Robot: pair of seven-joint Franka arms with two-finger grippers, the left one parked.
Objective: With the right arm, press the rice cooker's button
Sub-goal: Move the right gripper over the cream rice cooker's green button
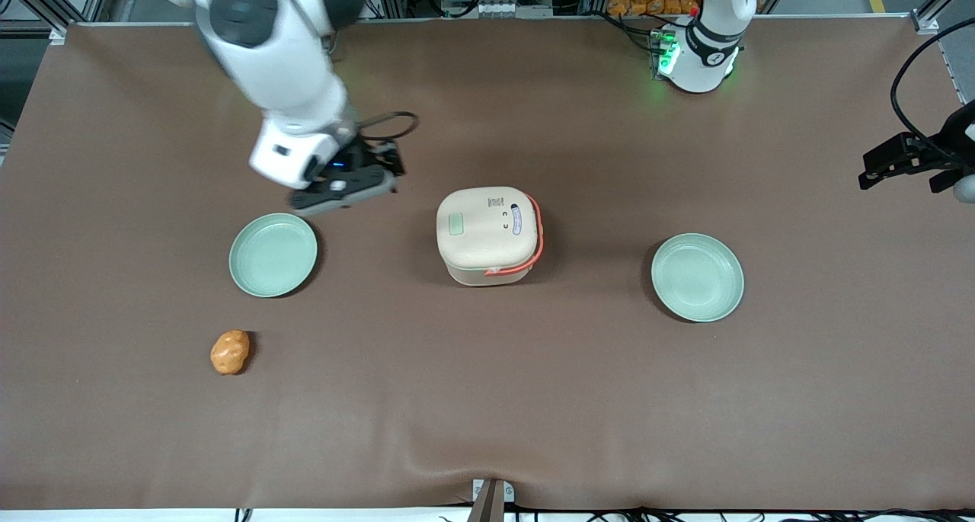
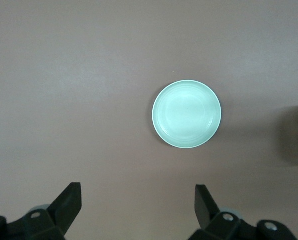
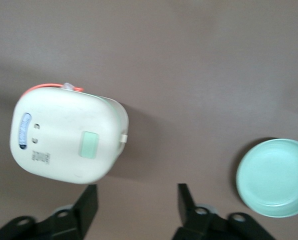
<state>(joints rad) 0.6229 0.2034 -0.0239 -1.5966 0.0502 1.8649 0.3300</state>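
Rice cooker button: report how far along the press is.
Done: nothing shows as pressed. The small cream rice cooker has its lid shut, and its pale green rectangular button is untouched. In hand: the black two-finger gripper hovers with fingers open, beside the cooker toward the working arm's end, above the table by a pale green plate. Left: move over the button and press down.

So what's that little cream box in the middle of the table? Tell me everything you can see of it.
It is the rice cooker, a small cream rounded cube that looks plastic, standing upright on the brown table between two pale green plates. Its lid is shut. On the lid sit the pale green button, two tiny dark dots and a blue-ringed oval label. A coral-orange handle lies folded round one side. Nothing touches it; the gripper hangs open nearby, above the table.
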